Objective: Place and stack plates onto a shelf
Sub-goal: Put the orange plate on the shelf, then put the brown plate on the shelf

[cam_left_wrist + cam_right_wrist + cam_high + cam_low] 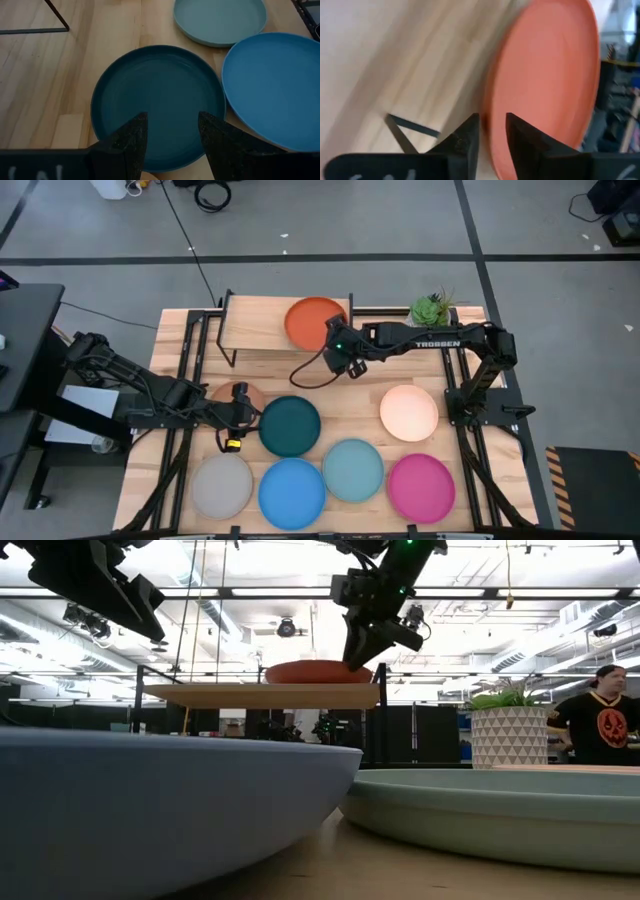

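Orange plate (540, 85) rim between right gripper (492, 131) jaws

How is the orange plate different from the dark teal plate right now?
The orange plate lies up on the shelf; the dark teal plate lies down on the table. The orange one has the right claw at its rim, while the left claw hangs open over the near edge of the dark teal one. Both are round, flat plates that look the same size.
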Tool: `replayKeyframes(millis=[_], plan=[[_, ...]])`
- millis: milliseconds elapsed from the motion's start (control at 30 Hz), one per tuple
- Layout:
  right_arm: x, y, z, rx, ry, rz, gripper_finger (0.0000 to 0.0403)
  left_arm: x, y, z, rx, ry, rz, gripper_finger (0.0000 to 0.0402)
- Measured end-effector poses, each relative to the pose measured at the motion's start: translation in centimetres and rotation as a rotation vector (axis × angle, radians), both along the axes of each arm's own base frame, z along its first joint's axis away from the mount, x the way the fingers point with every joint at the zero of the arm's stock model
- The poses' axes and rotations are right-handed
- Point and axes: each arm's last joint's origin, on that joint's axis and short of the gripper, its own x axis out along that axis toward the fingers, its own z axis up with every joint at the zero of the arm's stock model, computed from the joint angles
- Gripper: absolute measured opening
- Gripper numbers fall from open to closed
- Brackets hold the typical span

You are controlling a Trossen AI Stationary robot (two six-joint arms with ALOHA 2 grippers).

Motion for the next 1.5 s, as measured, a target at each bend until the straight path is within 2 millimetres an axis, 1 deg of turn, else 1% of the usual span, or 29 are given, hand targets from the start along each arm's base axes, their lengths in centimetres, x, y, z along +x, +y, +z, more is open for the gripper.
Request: replayKeyframes(millis=[100,233,300,433,500,567,633,700,833,900,967,1133,1333,1500], plan=[[0.0,0.4,0.1,-0.037,-0.003,-0.040,0.0117,0.0,0.0,0.0,-0.011,0.004,-0.008,0.0183],[-0.2,2.6,0.4,-0.072,0.017,-0.010,0.0118,-0.2,-0.2,-0.2,-0.045,0.039,-0.049,0.0183],[-0.3,3.8,0.9,-0.101,-0.001,0.006,0.0119,-0.4,-0.1,-0.1,-0.071,0.080,-0.050,0.0183],[-1.1,6.1,2.3,-0.165,-0.046,0.010,0.0119,-0.7,0.0,0.8,-0.116,0.135,0.009,0.0180],[-1.7,7.2,3.2,-0.181,-0.093,-0.018,0.0119,-0.9,0.1,0.6,-0.131,0.178,0.040,0.0176],[-2.6,8.2,4.0,-0.177,-0.136,-0.053,0.0119,-1.1,0.1,0.0,-0.124,0.254,0.080,0.0171],[-3.5,9.1,4.6,-0.143,-0.177,-0.089,0.0119,-1.4,0.3,-1.0,-0.103,0.361,0.136,0.0168],[-4.5,10.1,5.2,-0.071,-0.231,-0.125,0.0119,-1.3,0.3,-1.9,-0.083,0.440,0.185,0.0165],[-6.4,11.7,5.9,0.152,-0.289,-0.165,0.0119,-0.6,-0.1,-3.6,-0.050,0.554,0.223,0.0165],[-7.1,12.2,5.6,0.247,-0.301,-0.194,0.0119,-0.2,-0.4,-4.5,-0.044,0.609,0.227,0.0165],[-7.7,12.7,4.9,0.301,-0.304,-0.222,0.0119,0.1,-0.6,-5.3,-0.042,0.653,0.239,0.0165],[-8.8,14.1,2.6,0.321,-0.313,-0.236,0.0119,0.7,-0.9,-6.7,-0.028,0.721,0.249,0.0165],[-8.9,15.5,0.5,0.346,-0.352,-0.218,0.0119,1.4,-1.3,-7.2,-0.059,0.718,0.222,0.0165],[-8.9,15.9,-0.8,0.360,-0.372,-0.203,0.0119,1.6,-1.4,-8.0,-0.053,0.721,0.207,0.0164]])
